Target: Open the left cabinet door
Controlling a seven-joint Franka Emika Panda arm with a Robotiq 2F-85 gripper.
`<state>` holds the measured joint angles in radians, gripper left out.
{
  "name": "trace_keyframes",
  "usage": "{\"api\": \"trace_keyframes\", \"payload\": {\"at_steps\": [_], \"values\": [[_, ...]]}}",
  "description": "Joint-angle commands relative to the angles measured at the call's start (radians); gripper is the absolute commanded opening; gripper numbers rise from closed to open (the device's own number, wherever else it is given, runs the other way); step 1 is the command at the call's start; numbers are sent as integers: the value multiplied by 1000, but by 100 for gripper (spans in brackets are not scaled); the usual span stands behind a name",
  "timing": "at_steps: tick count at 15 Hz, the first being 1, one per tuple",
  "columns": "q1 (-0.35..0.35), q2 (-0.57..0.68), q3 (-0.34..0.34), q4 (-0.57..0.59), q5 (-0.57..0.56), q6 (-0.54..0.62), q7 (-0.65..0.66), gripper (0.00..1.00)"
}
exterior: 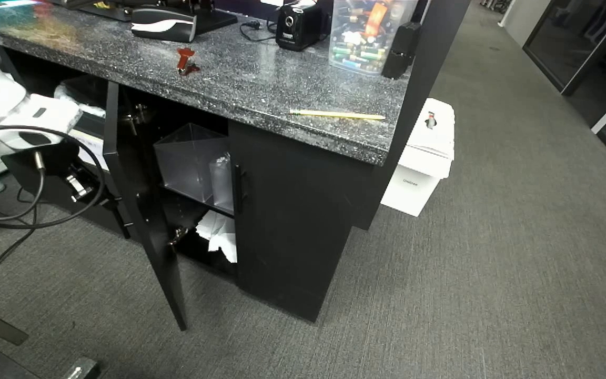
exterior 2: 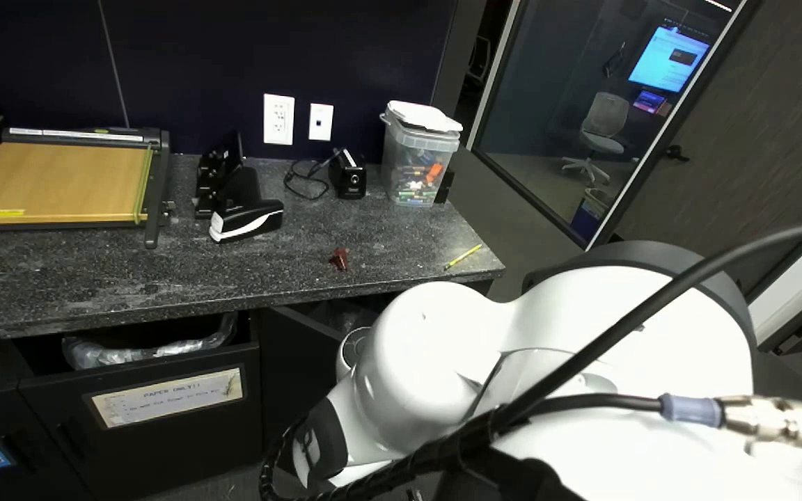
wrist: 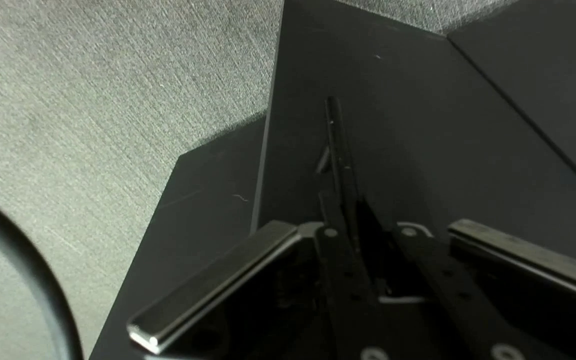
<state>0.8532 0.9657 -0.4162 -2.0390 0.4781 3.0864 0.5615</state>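
The left cabinet door is a matte-black panel standing swung well open in an exterior view (exterior: 148,210), its inner face and hinges showing. Its outer face shows partly in an exterior view (exterior 2: 296,376) and fills much of the wrist view (wrist: 408,115). The slim black bar handle (wrist: 337,135) runs down between my fingers in the wrist view; its end shows at the door's outer side in an exterior view (exterior: 122,221). My gripper (wrist: 344,202) is slightly open around the handle; it also shows in an exterior view (exterior: 111,202). In an exterior view the arm hides it.
The twin black door (exterior: 292,221) is shut beside the opening. A clear bin (exterior: 187,163) and white paper (exterior: 219,231) are inside the cabinet. The speckled countertop (exterior: 261,89) overhangs above. A paper-bin drawer (exterior 2: 171,431) adjoins the hinge side. A black cable (exterior: 100,173) loops by the wrist.
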Motion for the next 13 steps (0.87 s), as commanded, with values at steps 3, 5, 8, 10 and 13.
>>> {"api": "trace_keyframes", "payload": {"at_steps": [3, 5, 8, 10, 13], "values": [[-87, -270, 48, -144, -186, -289, -65, 61], [-54, -373, -2, -178, -173, -456, -134, 76], [-61, -539, -31, -224, -244, -702, -171, 97], [-79, -647, -41, -234, -286, -876, -206, 100], [-228, -635, 110, -206, -336, -845, -137, 100]]}}
